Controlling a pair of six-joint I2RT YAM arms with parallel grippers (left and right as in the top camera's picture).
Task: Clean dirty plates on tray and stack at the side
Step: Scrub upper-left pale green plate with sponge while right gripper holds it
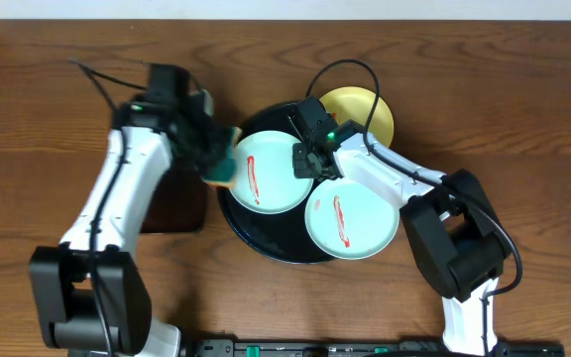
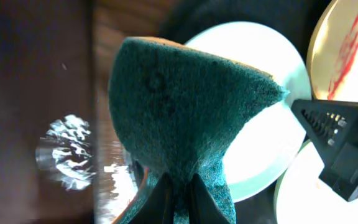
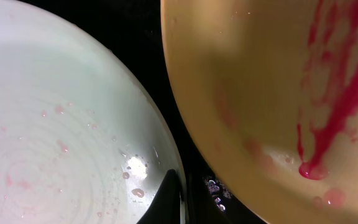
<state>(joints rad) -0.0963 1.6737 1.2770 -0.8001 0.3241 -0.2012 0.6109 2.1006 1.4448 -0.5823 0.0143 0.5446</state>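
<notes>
Left wrist: left jaws clamp the green sponge (image 2: 185, 106); right jaws at the blue plate (image 3: 73, 124), closure impossible to tell.

Legible text, labels, brands, numbers, signs: none in any of the three views, whether on the plates, the tray, the sponge, the arms or the wooden worktop.

Rough, fibrous green sponge (image 2: 179, 106); glossy black tray (image 1: 259, 234); smooth, shiny dirty plates (image 1: 271, 183); grained wooden table (image 1: 38, 119)
</notes>
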